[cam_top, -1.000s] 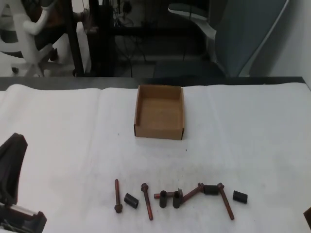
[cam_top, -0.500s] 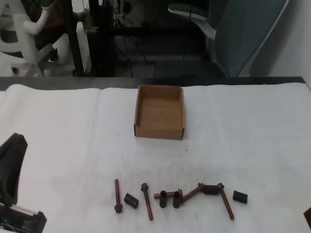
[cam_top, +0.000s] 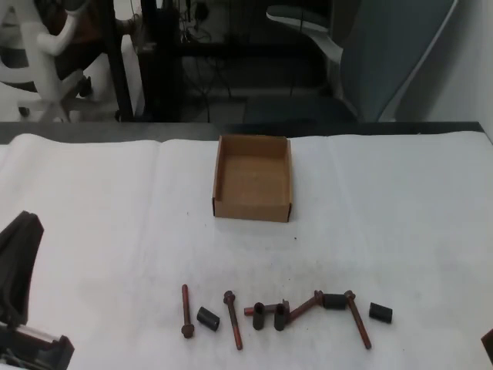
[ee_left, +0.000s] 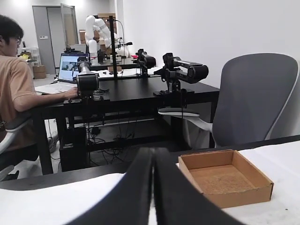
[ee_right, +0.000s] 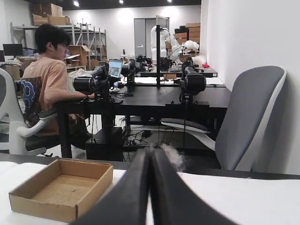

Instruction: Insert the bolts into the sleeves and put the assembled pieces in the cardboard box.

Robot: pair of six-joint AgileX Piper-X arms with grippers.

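You are getting bare white cloth point(cam_top: 385, 200) on both sides of the cardboard box point(cam_top: 253, 179); nearer you than the box, bolts point(cam_top: 233, 320) and sleeves point(cam_top: 207, 317) are crowding 1 row.

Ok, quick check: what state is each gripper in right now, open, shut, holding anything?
Left gripper: shut, holding nothing.
Right gripper: shut, holding nothing.

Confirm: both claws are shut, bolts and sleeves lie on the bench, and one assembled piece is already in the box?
No: the box is empty, as the high view shows. The left claw and right claw are shut; bolts and sleeves lie on the bench.
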